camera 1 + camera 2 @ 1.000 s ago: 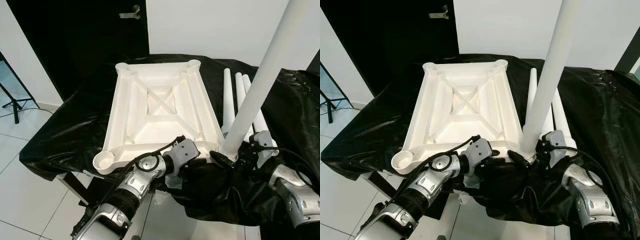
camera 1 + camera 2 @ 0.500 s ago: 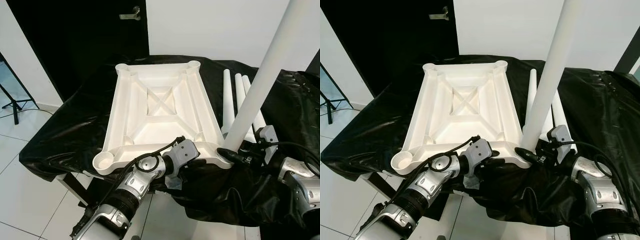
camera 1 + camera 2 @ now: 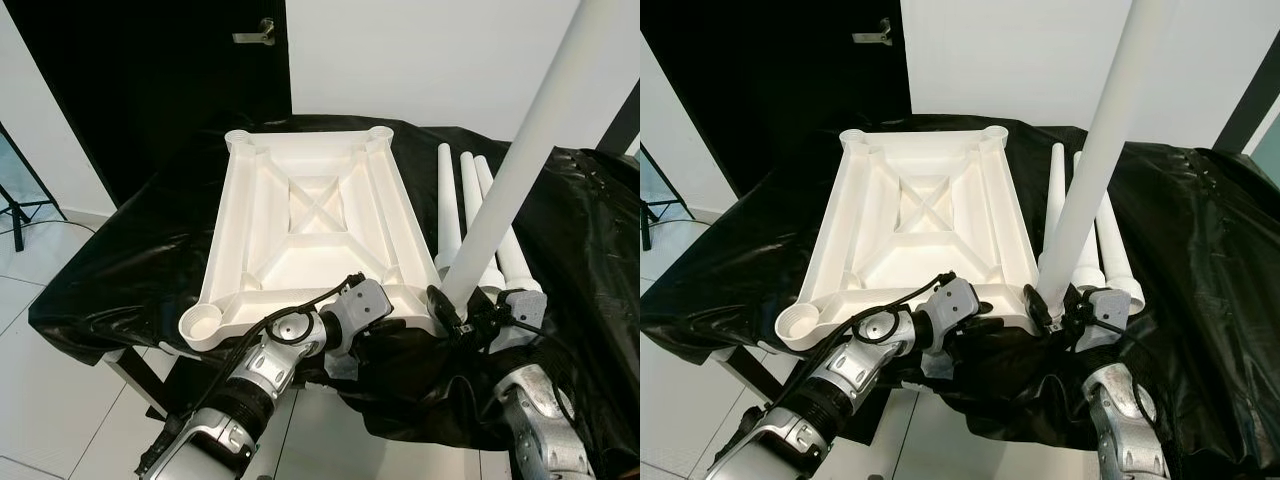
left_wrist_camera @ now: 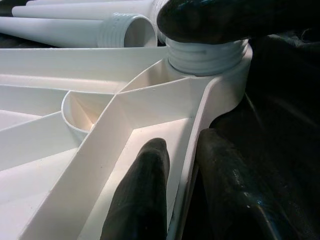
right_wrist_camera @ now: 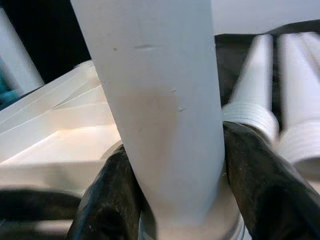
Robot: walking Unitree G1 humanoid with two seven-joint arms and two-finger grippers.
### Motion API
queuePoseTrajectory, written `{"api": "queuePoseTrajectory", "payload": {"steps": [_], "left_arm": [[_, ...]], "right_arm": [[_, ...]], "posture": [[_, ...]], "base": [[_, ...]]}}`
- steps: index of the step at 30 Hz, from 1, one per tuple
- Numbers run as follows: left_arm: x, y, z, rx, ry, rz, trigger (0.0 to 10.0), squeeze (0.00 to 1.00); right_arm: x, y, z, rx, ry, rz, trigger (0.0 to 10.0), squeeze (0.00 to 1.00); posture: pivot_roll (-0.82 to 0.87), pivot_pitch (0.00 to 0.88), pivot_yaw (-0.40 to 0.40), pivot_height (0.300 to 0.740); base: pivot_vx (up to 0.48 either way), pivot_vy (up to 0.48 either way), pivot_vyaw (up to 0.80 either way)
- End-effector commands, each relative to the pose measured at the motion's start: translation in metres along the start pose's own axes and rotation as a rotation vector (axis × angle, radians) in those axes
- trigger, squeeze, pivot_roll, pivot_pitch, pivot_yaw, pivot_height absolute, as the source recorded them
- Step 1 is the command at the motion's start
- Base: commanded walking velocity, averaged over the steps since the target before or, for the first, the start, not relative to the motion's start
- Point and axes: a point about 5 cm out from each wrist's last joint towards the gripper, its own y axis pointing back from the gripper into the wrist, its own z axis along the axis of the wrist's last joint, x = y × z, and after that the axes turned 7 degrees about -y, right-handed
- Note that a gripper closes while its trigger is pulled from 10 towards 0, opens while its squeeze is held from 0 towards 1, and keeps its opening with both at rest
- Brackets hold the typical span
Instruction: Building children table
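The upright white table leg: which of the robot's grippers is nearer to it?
Right. The right gripper clamps the upright leg at its base; the left gripper pinches the tabletop's near rim beside it.

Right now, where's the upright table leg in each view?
Left eye: upright leg, right of centre, rising from the tabletop near corner.
Right eye, right of centre.
Left wrist: threaded base in the socket.
Right wrist, between the fingers.
Shared landmark: spare legs beside it.
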Motion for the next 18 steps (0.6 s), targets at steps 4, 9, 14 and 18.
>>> {"api": "queuePoseTrajectory", "payload": {"steps": [4, 9, 14, 18], "left_arm": [[-0.025, -0.001, -0.025, 0.103, 0.054, -0.11, 10.0, 0.0], [-0.025, -0.002, -0.025, 0.102, 0.054, -0.107, 10.0, 0.0], [-0.026, -0.002, -0.026, 0.103, 0.058, -0.108, 10.0, 0.0], [-0.026, -0.002, -0.026, 0.104, 0.058, -0.108, 10.0, 0.0]], "right_arm": [[-0.01, -0.001, -0.004, 0.007, -0.012, -0.217, 0.0, 0.0], [-0.001, -0.007, -0.004, 0.016, 0.026, -0.138, 9.9, 0.0], [0.003, -0.009, 0.002, 0.0, 0.042, -0.02, 10.0, 1.0], [-0.003, -0.014, 0.01, 0.01, 0.06, 0.096, 10.0, 1.0]], "posture": [[0.21, 0.0, -0.017, 0.74], [0.21, 0.0, -0.023, 0.74], [0.21, 0.0, -0.023, 0.74], [0.2, 0.0, -0.023, 0.74]], "base": [[0.0, 0.0, 0.0], [0.0, 0.0, 0.0], [0.0, 0.0, 0.0], [0.0, 0.0, 0.0]]}}
